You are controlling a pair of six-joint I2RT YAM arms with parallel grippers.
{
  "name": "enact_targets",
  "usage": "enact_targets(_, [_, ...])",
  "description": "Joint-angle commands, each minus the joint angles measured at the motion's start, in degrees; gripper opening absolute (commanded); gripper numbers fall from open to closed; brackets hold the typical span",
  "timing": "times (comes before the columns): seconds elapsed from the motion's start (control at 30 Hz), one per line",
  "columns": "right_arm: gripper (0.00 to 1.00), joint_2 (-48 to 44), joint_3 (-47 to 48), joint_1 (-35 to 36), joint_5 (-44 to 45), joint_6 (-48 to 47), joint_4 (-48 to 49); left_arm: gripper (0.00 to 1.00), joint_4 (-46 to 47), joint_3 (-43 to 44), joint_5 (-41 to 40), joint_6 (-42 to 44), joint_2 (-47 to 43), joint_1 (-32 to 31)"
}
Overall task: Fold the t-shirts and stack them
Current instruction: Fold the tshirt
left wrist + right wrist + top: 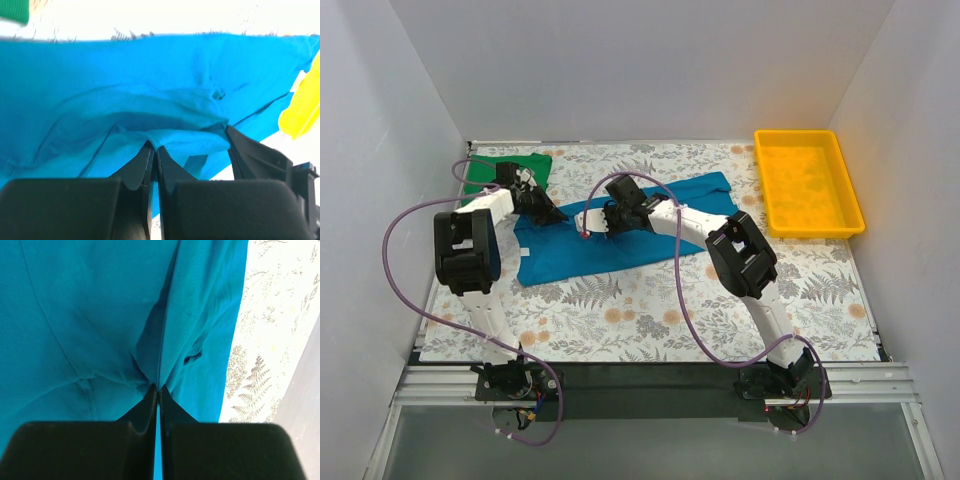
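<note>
Left wrist view: the left gripper point(154, 150) has its jaws pressed together on a raised fold of the teal t-shirt point(100, 75), which spreads out ahead of the tips. The right gripper point(158, 389) is pinching a crease the same way. Looks like light, floppy cotton, so I'd grab at hems or seams or it'll sag. The green t-shirt point(490, 165) sits just beyond the left jaws.

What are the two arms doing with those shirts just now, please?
Both arms are on the teal-blue t-shirt, spread on the floral table. The left gripper and the right gripper are each shut on a pinch of its fabric. The green t-shirt lies at the back left corner, in neither gripper; the yellow tray sits at the back right. Nothing is stacked yet.
</note>
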Motion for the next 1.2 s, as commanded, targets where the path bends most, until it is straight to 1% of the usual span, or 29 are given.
enact_targets(0.0, [0.01,-3.12,-0.61,0.1,1.84,1.62,2.15,0.01,1.0,3.57,-1.52,-0.5,0.46,0.1])
enact_targets(0.37, [0.01,-3.65,-2.02,0.1,3.69,4.78,4.69,0.07,1.18,7.53,0.86,-2.17,3.71,0.1])
enact_targets(0.4, [0.01,-3.74,-2.2,0.1,3.95,4.96,5.13,0.08,1.27,7.7,1.03,-2.26,3.89,0.1])
enact_targets(0.5, [0.04,-3.74,-2.55,0.1,4.22,5.57,5.4,0.16,1.27,8.06,1.12,-2.53,4.15,0.1])
enact_targets(0.57, [0.08,-3.65,-2.55,0.1,4.48,6.36,5.84,0.22,1.27,8.14,1.04,-2.61,3.89,0.1])
enact_targets(0.63, [0.13,-3.65,-2.46,0.1,5.88,7.76,7.23,0.23,1.53,8.06,0.77,-2.79,3.54,0.19])
enact_targets(0.67, [0.16,-3.57,-2.2,0.1,6.41,9.86,8.03,0.24,1.53,8.14,-0.1,-2.88,3.28,0.1])
enact_targets(0.7, [0.24,-3.65,-2.02,0.1,9.81,11.71,9.43,0.24,1.79,7.88,-0.89,-3.05,2.49,0.19])
enact_targets(0.77, [0.31,-3.65,-0.8,-0.16,11.68,16.26,11.54,0.24,3.19,7.18,-3.6,-3.49,0.82,0.1])
enact_targets(0.8, [0.36,-3.74,-0.27,-0.34,13.08,17.86,11.99,0.25,3.98,6.05,-4.41,-4.1,-1.28,0.19])
enact_targets(0.87, [0.39,-3.65,0.78,-0.78,14.14,20.76,12.34,0.27,6.18,4.81,-5.99,-4.37,-3.57,0.28])
enact_targets(0.9, [0.42,-3.57,1.66,-0.95,14.5,23.04,12.34,0.28,6.54,3.85,-7.13,-4.46,-5.67,0.36])
enact_targets(1.0, [0.46,-4.0,1.93,-1.48,14.94,26.04,12.17,0.3,7.68,1.39,-8.71,-4.11,-9.89,0.63])
enact_targets(1.07, [0.46,-4.79,1.58,-1.92,14.76,27.28,11.9,0.3,8.03,-0.28,-8.37,-3.67,-11.67,0.72])
enact_targets(1.17, [0.44,-6.63,1.41,-3.76,11.44,31.58,9.36,0.29,7.95,-4.15,-5.48,-3.4,-14.3,0.72])
